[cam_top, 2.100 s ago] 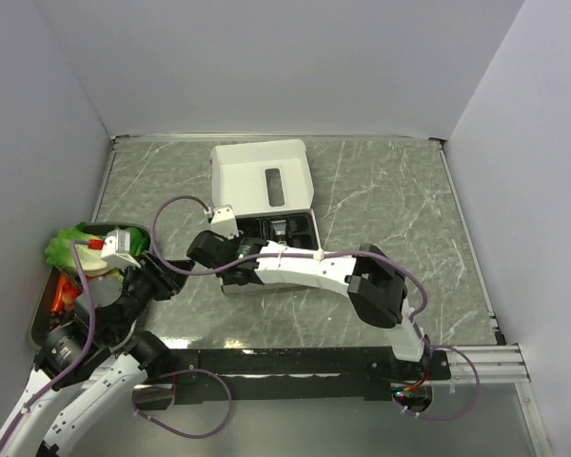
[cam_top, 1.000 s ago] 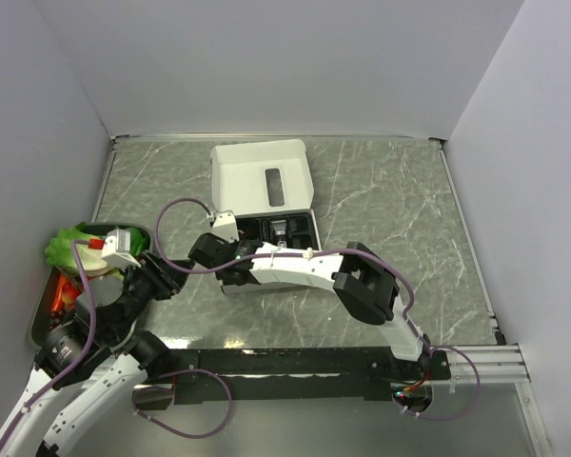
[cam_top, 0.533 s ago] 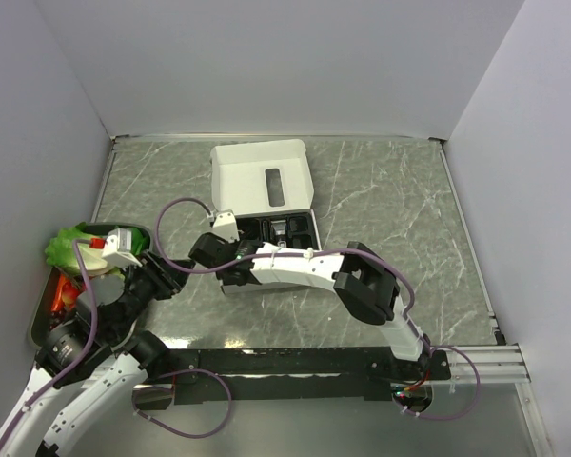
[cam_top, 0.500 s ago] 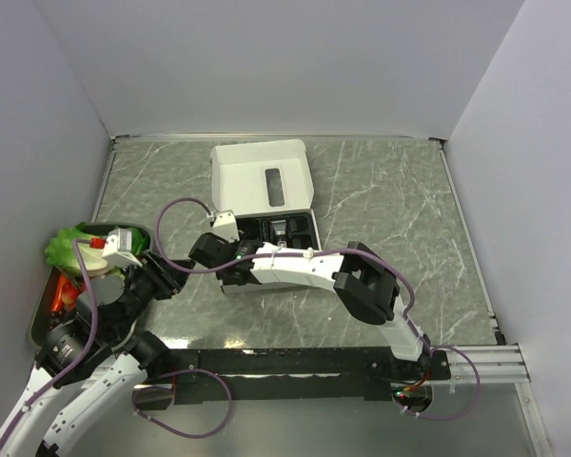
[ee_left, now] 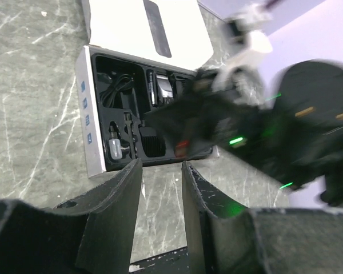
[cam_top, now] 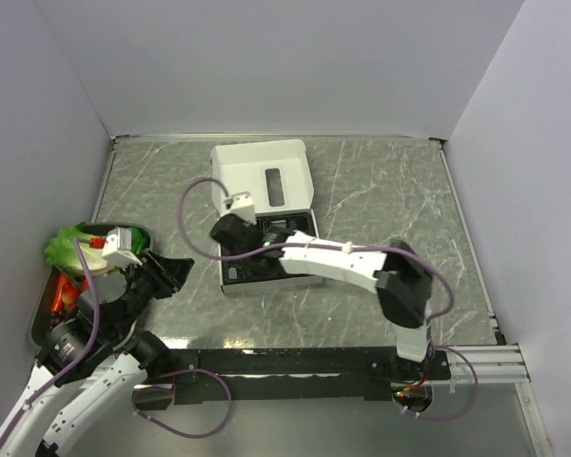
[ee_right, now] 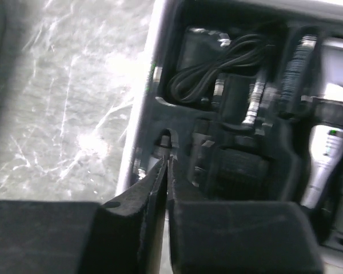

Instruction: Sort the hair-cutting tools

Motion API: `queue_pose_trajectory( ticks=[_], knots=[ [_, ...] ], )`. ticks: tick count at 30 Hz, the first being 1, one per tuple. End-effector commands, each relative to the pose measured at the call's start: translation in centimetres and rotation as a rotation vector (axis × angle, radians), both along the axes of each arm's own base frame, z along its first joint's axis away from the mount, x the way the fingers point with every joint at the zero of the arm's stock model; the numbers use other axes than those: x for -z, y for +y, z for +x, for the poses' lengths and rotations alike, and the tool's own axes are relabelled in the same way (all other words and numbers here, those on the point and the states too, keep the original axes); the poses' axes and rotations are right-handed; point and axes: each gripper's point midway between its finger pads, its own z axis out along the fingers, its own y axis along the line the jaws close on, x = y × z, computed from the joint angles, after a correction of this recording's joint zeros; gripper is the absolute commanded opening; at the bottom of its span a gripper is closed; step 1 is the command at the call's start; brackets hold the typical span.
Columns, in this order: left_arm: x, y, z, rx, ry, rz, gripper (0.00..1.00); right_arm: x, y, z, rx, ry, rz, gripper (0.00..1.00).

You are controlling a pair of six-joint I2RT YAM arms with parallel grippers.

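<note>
The white box (cam_top: pixel 262 171) lies open mid-table, its black insert (cam_top: pixel 300 227) facing up. In the right wrist view the insert holds the coiled black cord (ee_right: pixel 217 71), the silver-and-black clipper (ee_right: pixel 326 151) and a ribbed black comb attachment (ee_right: pixel 240 171). My right gripper (ee_right: pixel 167 161) hovers over the insert's left front pocket, where a small pale bottle (ee_left: pixel 115 148) sits; its fingers are pressed almost together and hold nothing. My left gripper (ee_left: pixel 161 171) is open and empty, high over the table to the left of the box. The clipper (ee_left: pixel 163 88) and cord (ee_left: pixel 115 88) also show there.
A metal tray (cam_top: pixel 40 319) with green and orange toy food sits at the far left beside my left arm. Grey walls enclose the marble table. A black rail (cam_top: pixel 285 360) runs along the near edge. The right arm (cam_top: pixel 362 267) stretches across the box's front.
My right arm has shifted only slightly, and its gripper is still over the left part of the insert. My left gripper stays put.
</note>
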Motion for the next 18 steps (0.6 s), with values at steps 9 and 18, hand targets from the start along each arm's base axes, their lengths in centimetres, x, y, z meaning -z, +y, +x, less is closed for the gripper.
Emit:
queue_pose_trajectory(
  ticks=[9,18],
  knots=[
    [0.6,-1.9,5.1,-0.088,0.071,0.087,0.44,-8.9,-13.1,7.2,0.161,-0.096,0.173,0.34],
    [-1.1,-3.7,13.3,-0.198,0.085,0.189,0.61,-8.6,-22.3,12.1,0.331,-0.056,0.233,0.44]
  ],
)
